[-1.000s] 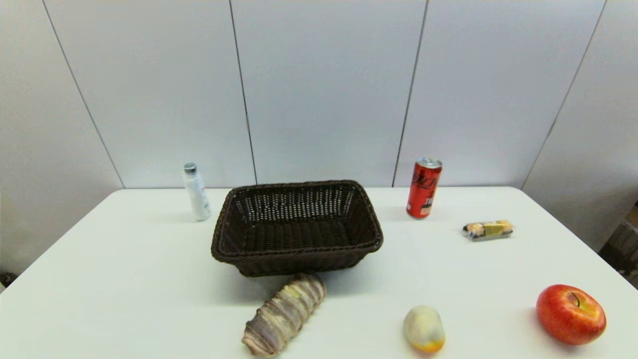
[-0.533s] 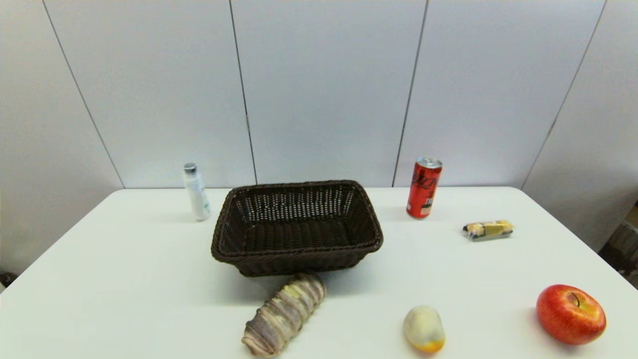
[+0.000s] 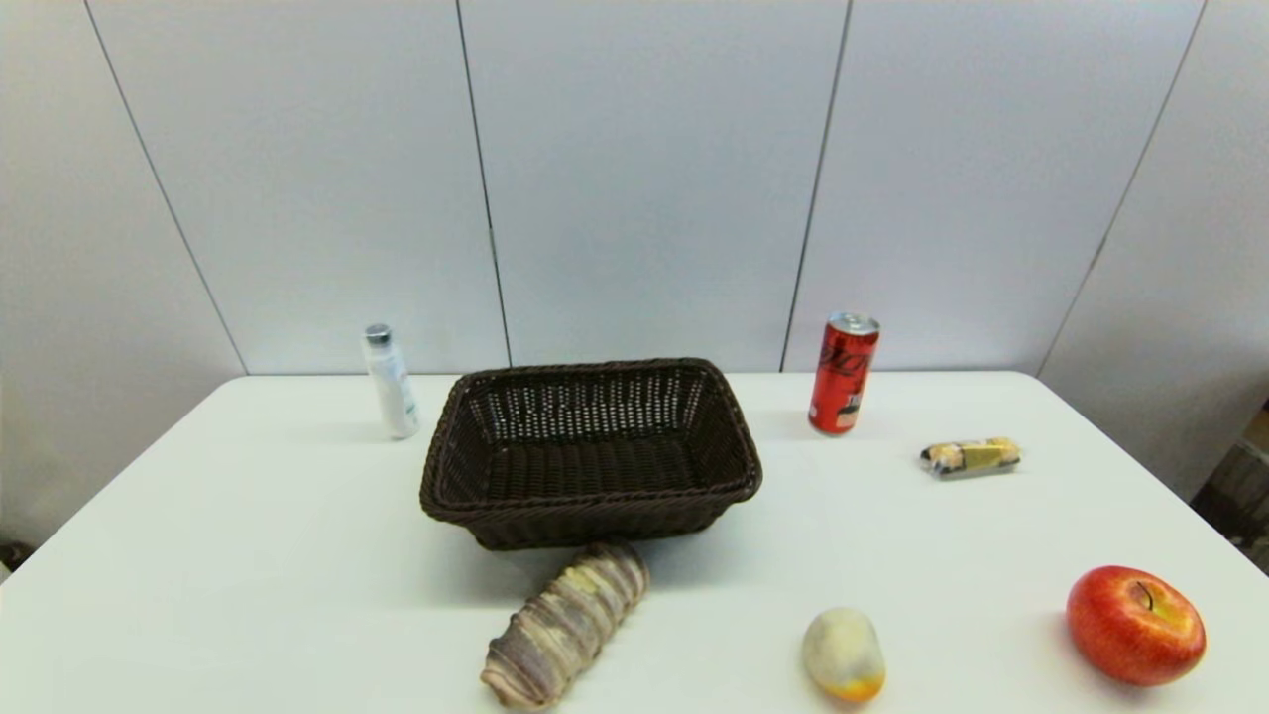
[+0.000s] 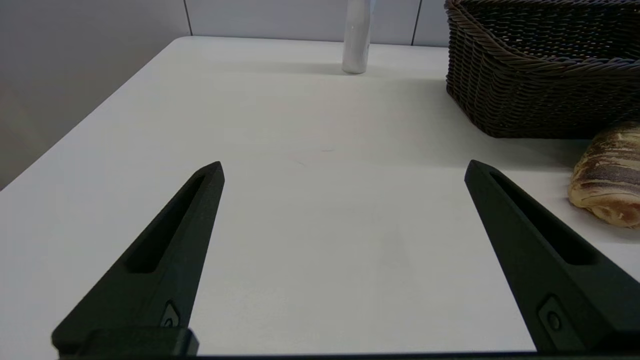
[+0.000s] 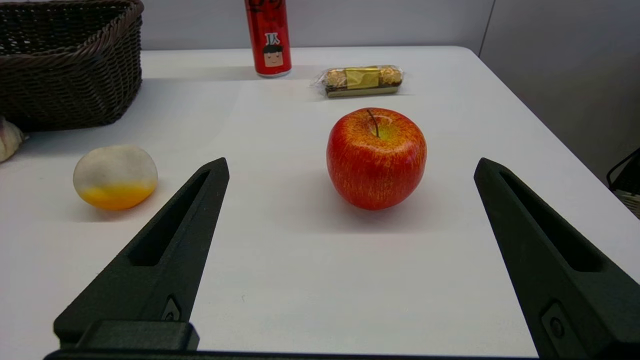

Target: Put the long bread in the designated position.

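Note:
The long bread (image 3: 565,625), a ridged loaf with tan and brownish-purple bands, lies slantwise on the white table just in front of the dark wicker basket (image 3: 590,516). One end of the long bread (image 4: 607,177) shows in the left wrist view, off to the side of my left gripper (image 4: 344,170), which is open over bare tabletop. My right gripper (image 5: 351,165) is open too, with the red apple (image 5: 376,157) just beyond its fingertips. Neither arm shows in the head view. The designated position carries no mark that I can pick out.
A white bottle (image 3: 391,382) stands left of the basket and a red can (image 3: 843,374) right of it. A wrapped yellow snack (image 3: 971,457), a pale yellow-orange fruit (image 3: 843,654) and the apple (image 3: 1134,625) lie on the right half. The table's edges are close on both sides.

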Controlling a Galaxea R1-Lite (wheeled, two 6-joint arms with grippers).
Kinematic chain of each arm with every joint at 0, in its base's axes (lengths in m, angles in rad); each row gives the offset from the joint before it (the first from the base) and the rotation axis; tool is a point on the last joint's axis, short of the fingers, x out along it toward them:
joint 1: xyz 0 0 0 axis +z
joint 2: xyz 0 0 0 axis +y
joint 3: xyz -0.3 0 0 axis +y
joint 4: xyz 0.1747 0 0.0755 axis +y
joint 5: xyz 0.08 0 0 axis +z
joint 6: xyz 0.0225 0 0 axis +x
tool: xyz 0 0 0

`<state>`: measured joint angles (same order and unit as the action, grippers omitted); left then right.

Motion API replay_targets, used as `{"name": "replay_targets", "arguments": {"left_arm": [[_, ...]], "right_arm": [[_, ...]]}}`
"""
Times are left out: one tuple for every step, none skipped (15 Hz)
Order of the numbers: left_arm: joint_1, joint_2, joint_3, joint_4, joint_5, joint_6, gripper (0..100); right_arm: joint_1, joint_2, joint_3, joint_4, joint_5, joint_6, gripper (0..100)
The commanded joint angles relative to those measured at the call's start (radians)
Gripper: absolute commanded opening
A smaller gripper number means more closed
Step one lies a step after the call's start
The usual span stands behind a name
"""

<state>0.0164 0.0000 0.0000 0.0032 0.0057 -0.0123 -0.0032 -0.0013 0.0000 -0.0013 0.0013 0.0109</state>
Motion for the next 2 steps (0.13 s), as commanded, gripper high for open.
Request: {"name": "replay_targets", "arguments": {"left_arm": [[0.000,0.002,0.000,0.000,0.000,-0.001,100],[0.000,0.002,0.000,0.000,0.000,0.000,100]], "right_arm": [[0.000,0.001,0.000,0.000,0.000,0.000,100],[0.000,0.001,0.000,0.000,0.002,0.000,100]]}}
